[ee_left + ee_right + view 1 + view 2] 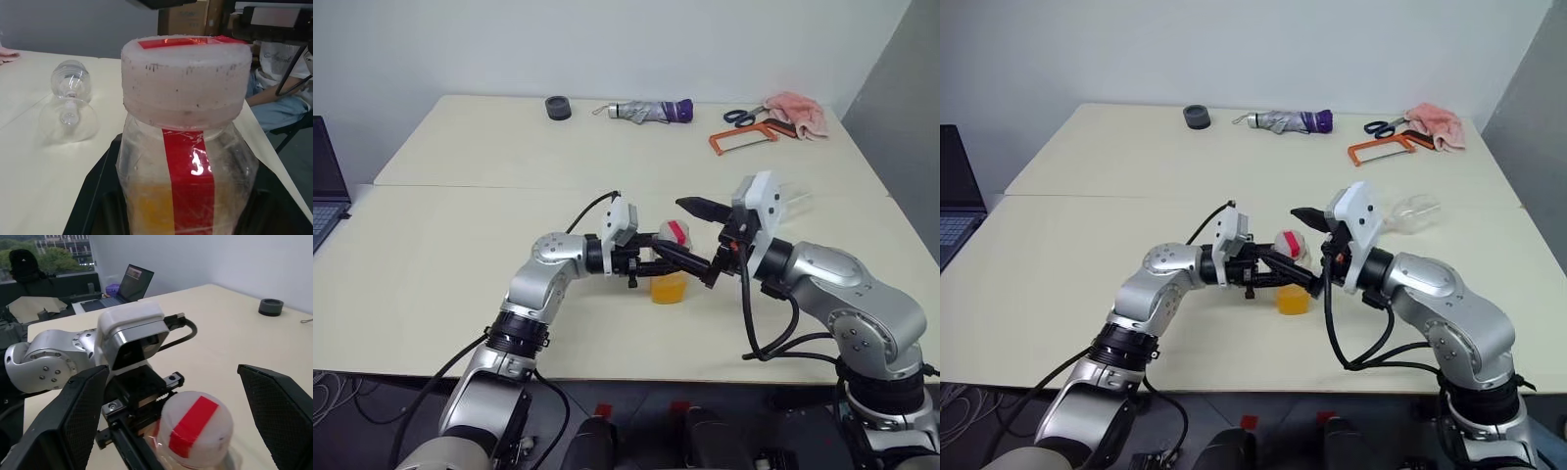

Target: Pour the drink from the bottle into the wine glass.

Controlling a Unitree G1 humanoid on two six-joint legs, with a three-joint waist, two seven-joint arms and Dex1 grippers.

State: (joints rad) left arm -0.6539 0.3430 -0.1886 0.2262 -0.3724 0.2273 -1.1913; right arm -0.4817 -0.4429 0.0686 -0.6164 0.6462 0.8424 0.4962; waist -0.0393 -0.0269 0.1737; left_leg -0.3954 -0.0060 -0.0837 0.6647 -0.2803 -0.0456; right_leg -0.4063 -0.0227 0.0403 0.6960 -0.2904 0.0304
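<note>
Left gripper (677,257): you have it clamped around the bottle (671,274), below its cap.
Right gripper (178,416): fingers wide apart, straddling the cap.
Wine glass (69,105): lying on its side, well apart.

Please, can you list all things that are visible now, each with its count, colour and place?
bottle: 1, clear with red strip and pale cap, near table edge, held between the two arms
drink: orange-yellow, in the bottle's lower part
wine glass: 1, clear, lying on its side, right part of table
black ring: 1, black, far side of table
folded umbrella: 1, grey and purple, far side
scissors: 1, blue handles, far right
hacksaw: 1, orange, far right
cloth: 1, pink, far right corner
laptop: 1, dark, left edge
table: cream
left gripper: black, shut on the bottle
right gripper: black, open on either side of the cap
</note>
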